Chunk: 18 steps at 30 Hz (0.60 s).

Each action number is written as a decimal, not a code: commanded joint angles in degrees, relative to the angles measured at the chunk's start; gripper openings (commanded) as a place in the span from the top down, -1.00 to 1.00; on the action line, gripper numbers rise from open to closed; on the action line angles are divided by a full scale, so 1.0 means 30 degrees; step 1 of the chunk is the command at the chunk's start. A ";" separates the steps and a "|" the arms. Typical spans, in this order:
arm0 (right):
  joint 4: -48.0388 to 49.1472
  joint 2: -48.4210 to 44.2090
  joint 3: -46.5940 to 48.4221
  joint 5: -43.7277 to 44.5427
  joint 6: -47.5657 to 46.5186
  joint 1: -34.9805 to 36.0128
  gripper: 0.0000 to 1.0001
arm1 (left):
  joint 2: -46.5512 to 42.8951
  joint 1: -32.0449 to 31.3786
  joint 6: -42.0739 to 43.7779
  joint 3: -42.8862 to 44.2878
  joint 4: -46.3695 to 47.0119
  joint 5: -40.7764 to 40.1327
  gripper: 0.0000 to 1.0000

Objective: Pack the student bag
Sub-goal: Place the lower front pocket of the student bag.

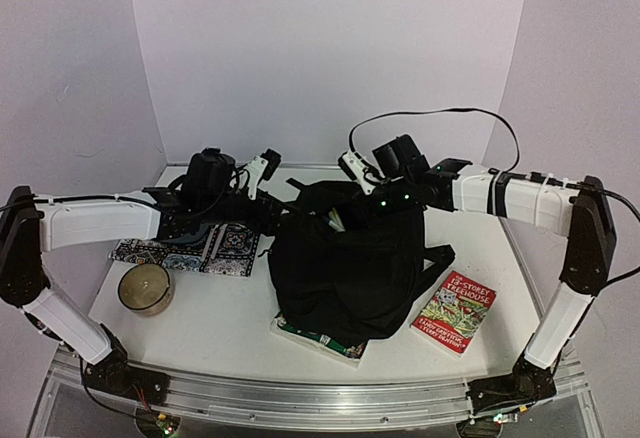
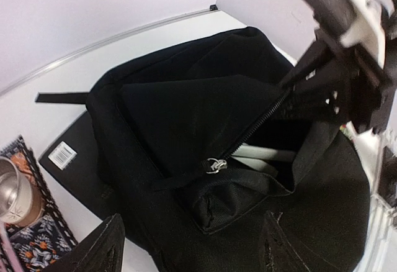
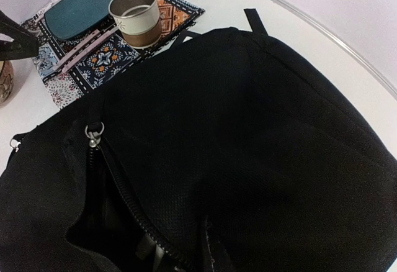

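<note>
The student bag (image 1: 350, 268), a large soft black backpack, lies in the middle of the table with its top zipper open. White flat items (image 2: 267, 155) show inside the opening. My left gripper (image 1: 268, 216) is open at the bag's left top corner; its fingers (image 2: 108, 247) stand wide apart over the fabric below the zipper pull (image 2: 215, 165). My right gripper (image 1: 352, 213) is at the far edge of the opening and, in the left wrist view (image 2: 298, 73), pinches the zipper edge of the bag's flap. The bag also fills the right wrist view (image 3: 248, 148).
A red paperback (image 1: 455, 311) lies right of the bag. A flat black notebook (image 2: 68, 157) lies under the bag, its edge showing at the back left. A patterned cloth (image 1: 190, 248) at the left holds a teal case (image 3: 80, 5) and a metal cup (image 3: 136, 11). A candle jar (image 1: 147, 288) stands in front of it.
</note>
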 commanded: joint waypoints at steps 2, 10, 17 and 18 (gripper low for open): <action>0.0182 0.0512 -0.0638 -0.0611 0.0038 0.0159 0.84 | 0.1286 0.1659 -0.4544 -0.0061 0.0546 0.2900 -0.50; 0.0178 0.0700 -0.0423 -0.0974 -0.0133 0.0305 0.83 | 0.3670 0.3149 -0.7006 0.0564 0.0865 0.6562 -0.48; 0.0186 0.0607 -0.0147 -0.0863 -0.0081 0.0459 0.83 | 0.4849 0.3150 -0.7735 0.1103 0.1487 0.8799 -0.30; 0.0186 0.0541 -0.0060 -0.0716 -0.0076 0.0520 0.83 | 0.4973 0.3150 -0.7737 0.1174 0.1485 0.9039 -0.23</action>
